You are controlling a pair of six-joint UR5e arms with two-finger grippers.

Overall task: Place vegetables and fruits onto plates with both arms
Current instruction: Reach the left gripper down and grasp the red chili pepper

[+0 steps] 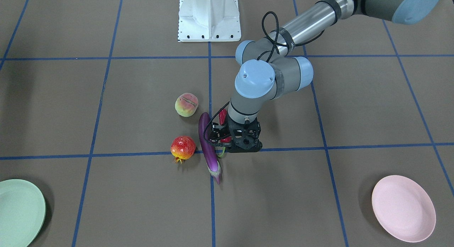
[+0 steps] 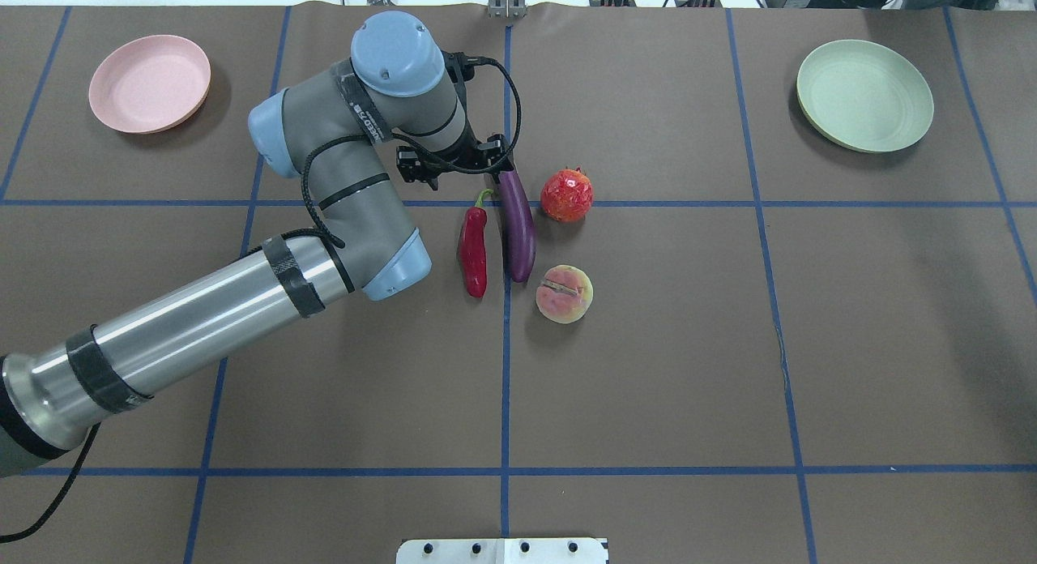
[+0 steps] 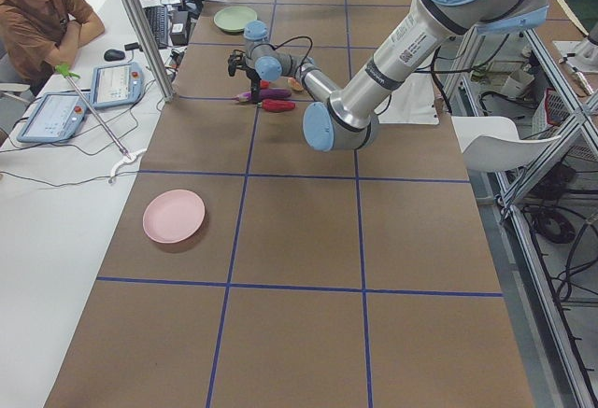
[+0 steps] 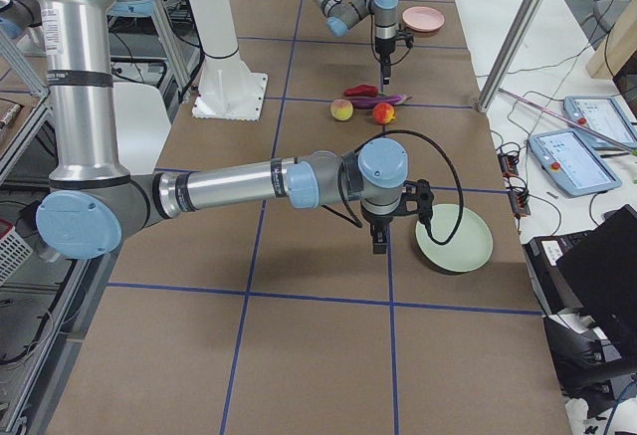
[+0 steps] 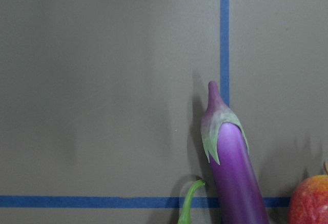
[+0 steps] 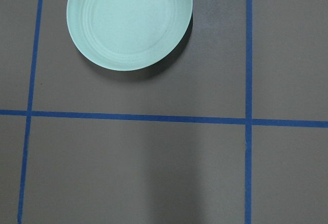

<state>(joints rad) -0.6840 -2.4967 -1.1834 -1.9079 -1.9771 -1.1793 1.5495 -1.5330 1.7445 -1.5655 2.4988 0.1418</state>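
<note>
The purple eggplant (image 2: 518, 228) lies mid-table with the red chili (image 2: 473, 252) alongside it. The peach (image 2: 564, 294) and the pomegranate (image 2: 566, 195) sit on its other side. My left gripper (image 1: 236, 147) hangs over the chili's green stem end, next to the eggplant (image 1: 207, 147). Its jaws look spread and empty. The left wrist view shows the eggplant's cap (image 5: 220, 126) and the chili's stem (image 5: 188, 208). The pink plate (image 2: 150, 83) and the mint plate (image 2: 864, 96) are empty at the far corners. My right gripper (image 4: 378, 244) hovers beside the mint plate (image 4: 454, 239); I cannot tell its state.
The white base block (image 1: 209, 16) stands at the robot's edge of the table. Blue tape lines cross the brown table cover. An operator (image 3: 37, 16) sits by a side bench with tablets, off the table.
</note>
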